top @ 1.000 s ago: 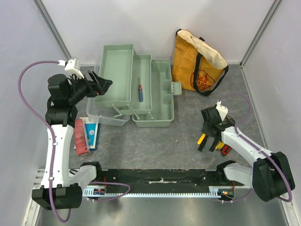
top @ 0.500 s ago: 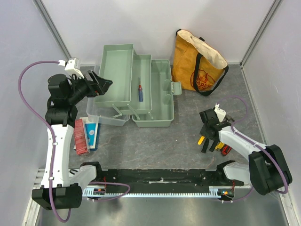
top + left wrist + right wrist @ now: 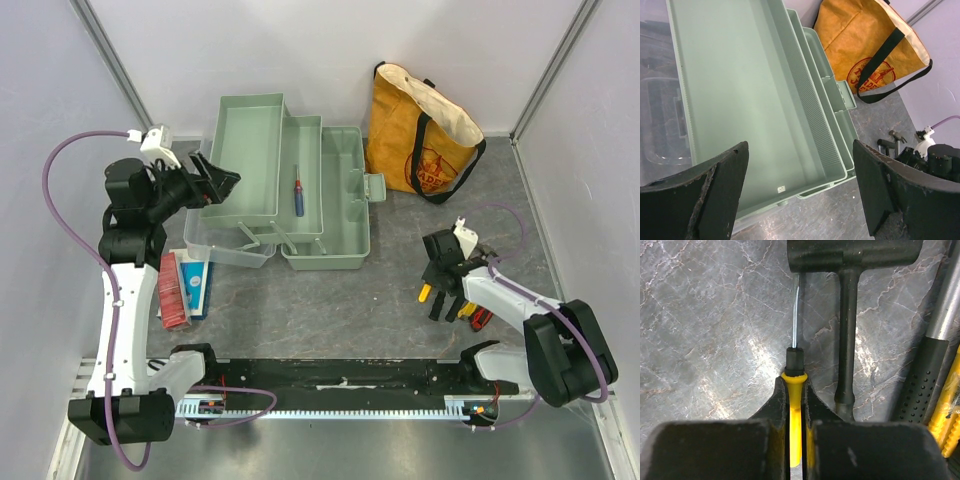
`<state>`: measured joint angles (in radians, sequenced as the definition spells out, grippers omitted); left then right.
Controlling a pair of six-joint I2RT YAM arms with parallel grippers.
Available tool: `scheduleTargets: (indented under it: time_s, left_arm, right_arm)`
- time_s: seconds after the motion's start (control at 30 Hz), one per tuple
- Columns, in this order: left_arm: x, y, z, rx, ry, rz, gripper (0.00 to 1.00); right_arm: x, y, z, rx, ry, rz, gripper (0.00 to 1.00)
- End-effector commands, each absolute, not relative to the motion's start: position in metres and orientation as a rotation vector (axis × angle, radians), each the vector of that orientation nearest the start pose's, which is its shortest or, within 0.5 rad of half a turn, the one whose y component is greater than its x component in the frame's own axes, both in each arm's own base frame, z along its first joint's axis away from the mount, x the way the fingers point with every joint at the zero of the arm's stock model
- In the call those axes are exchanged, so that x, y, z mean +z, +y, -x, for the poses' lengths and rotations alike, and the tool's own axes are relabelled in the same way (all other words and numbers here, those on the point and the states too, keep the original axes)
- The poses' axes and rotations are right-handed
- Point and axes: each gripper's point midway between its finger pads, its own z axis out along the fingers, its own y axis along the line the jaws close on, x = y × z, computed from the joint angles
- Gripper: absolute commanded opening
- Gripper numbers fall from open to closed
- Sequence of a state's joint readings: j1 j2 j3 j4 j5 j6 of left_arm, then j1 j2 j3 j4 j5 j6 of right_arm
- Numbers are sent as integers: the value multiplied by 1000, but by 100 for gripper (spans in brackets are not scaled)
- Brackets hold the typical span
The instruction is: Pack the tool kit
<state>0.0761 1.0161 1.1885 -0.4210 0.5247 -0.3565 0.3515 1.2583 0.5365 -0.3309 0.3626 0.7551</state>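
Closed now, right gripper (image 3: 794, 392) pinches yellow screwdriver (image 3: 795, 359), shaft pointing straight ahead.

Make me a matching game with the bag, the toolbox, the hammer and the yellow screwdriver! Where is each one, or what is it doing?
Things:
1 bag
2 toolbox
3 hammer
4 yellow screwdriver

Places and states:
A pinched in the right end effector
B open, trays spread out
C at the back, right of the toolbox
D lying on the table beside the yellow screwdriver

Pairs: 1-C, 2-B, 3-D, 4-A
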Motion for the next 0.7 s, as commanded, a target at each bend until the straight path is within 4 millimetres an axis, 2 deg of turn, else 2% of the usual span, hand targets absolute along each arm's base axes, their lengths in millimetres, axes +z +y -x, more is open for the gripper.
scheduleTargets:
  time_s: [0.0, 0.13, 0.27, 0.47, 0.57, 0.67]
  left_arm:
    - [359, -75, -316, -640, 1786, -7, 89]
    - [362, -74, -312, -634, 1777, -9, 89]
    - [364, -75, -310, -636, 1770, -10, 89]
    - [365, -76, -308, -650, 1769, -10, 89]
    - [366, -77, -306, -655, 1765, -10, 89]
    - [368, -79, -304, -668, 1763, -16, 89]
  right_arm:
    - [38, 63, -268, 28, 2365, -627, 0]
    - [86, 75, -281, 137, 2265, -604, 0]
    - [149, 96, -293, 292, 2126, -509, 0]
    - [229, 161, -304, 560, 1960, -267, 0]
    - [258, 200, -313, 656, 1902, -140, 0]
    - [279, 237, -327, 717, 1865, -45, 0]
